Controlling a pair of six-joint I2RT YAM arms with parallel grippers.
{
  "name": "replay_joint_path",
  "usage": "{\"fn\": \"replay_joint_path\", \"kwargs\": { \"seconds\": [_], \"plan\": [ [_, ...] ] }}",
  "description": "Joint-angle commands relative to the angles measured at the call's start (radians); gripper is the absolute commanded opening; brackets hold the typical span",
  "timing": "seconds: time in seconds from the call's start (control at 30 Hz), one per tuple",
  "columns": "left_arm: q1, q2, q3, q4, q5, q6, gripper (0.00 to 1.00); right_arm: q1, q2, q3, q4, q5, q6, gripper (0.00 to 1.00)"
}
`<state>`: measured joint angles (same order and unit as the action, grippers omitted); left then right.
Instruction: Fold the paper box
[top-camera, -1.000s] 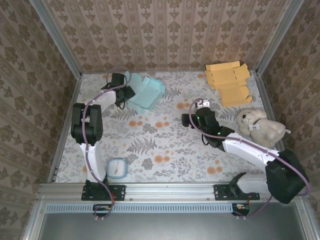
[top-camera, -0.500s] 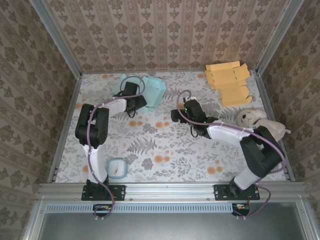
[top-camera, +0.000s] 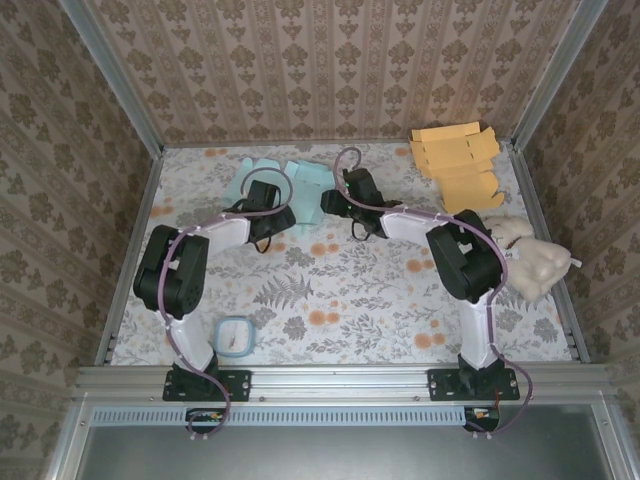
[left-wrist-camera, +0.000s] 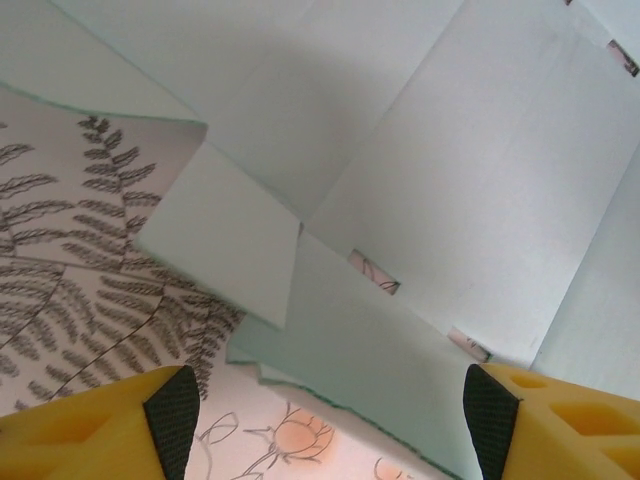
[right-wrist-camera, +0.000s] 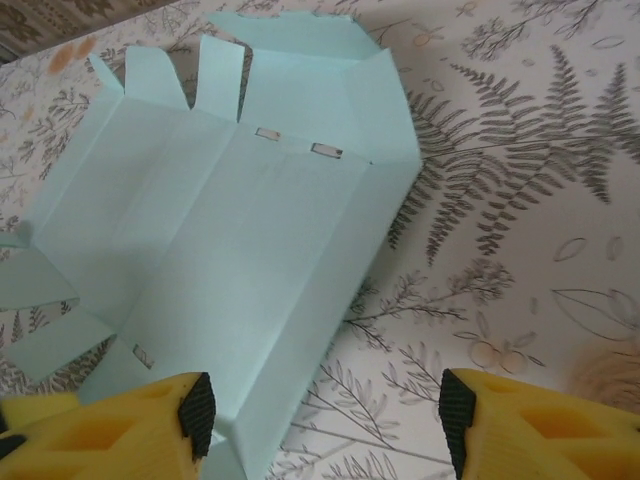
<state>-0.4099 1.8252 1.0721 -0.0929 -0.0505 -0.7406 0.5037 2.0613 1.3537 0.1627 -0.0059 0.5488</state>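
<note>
The paper box is a pale blue sheet, partly creased, lying at the far middle of the table. My left gripper is at its near left edge. In the left wrist view the box spreads out ahead, and a flap edge lies between the jaws of the open gripper, touching neither pad. My right gripper is at the box's near right edge. In the right wrist view the box has one side wall raised. That gripper is open, the box's long edge just inside its left finger.
Flat orange cardboard blanks lie at the far right corner. A cream plush toy sits by the right wall, beside the right arm. A small square blue-rimmed dish rests near the left arm's base. Patterned walls enclose the table.
The right arm has swung left and away to the box's right edge, its jaws narrowing. The left gripper has slid right; the box still lies at the far middle.
</note>
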Motion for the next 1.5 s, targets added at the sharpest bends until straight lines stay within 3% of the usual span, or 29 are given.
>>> {"fn": "replay_joint_path", "kwargs": {
  "seconds": [0.0,0.47,0.77,1.17,1.47],
  "plan": [
    [0.005,-0.028,-0.034,0.051,-0.019,0.011,0.74,-0.001,0.050,0.041,-0.059,-0.051,0.034,0.61],
    [0.003,-0.039,-0.062,0.114,0.031,0.015,0.76,-0.013,0.135,0.036,0.000,-0.186,0.149,0.45],
    [0.003,-0.038,-0.064,0.119,0.028,0.021,0.76,-0.013,0.182,0.074,0.035,-0.269,0.205,0.42],
    [0.003,-0.018,-0.064,0.137,0.040,0.012,0.75,-0.005,0.225,0.110,0.040,-0.297,0.240,0.42],
    [0.003,-0.014,-0.062,0.139,0.040,0.014,0.74,-0.003,0.239,0.113,0.063,-0.299,0.274,0.33]
  ]
}}
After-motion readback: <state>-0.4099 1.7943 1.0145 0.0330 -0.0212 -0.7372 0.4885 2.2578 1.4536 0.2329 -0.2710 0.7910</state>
